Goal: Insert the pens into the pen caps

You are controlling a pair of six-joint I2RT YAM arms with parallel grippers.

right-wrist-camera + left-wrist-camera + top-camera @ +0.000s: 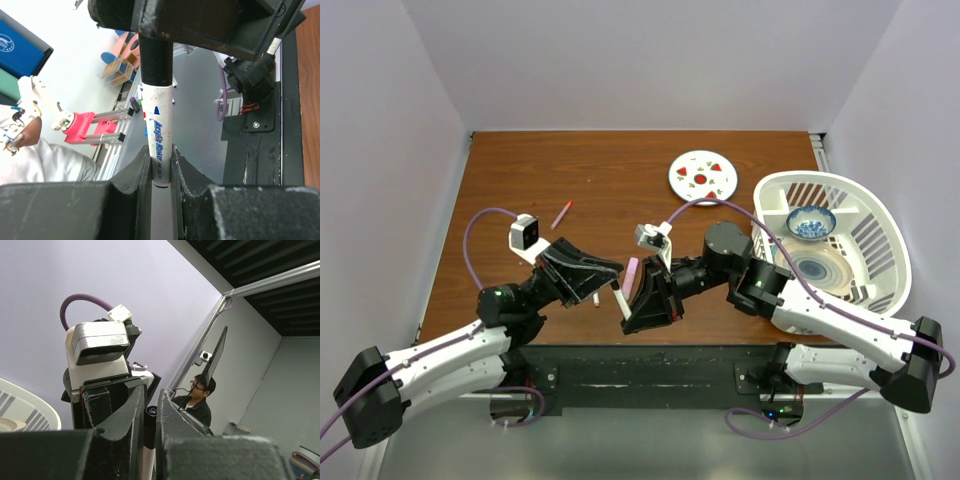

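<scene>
Both arms meet over the near middle of the brown wooden table [520,180]. The left gripper [612,278] and the right gripper [626,318] face each other tip to tip, with a thin white plastic pen with blue lettering and a black end [617,297] spanning between them.

Right wrist view: the right fingers are clenched on the lettered white barrel at its lower end, and the black end runs up into the left gripper.

Left wrist view: the left fingers are pressed close on the same white pen, its dark round tip showing between them.

A thick pale pink marker [632,275] shows just beside the right gripper (whether it rests on the wood or touches the fingers cannot be told from above). A white pen lies on the table, partly hidden under the left gripper. A second thin stick with a red end [561,214] lies apart, farther back on the left.

Far side: a round white plate with red marks [677,172]. Right: a white slatted plastic basket [825,180] holding a blue patterned bowl [811,221].
</scene>
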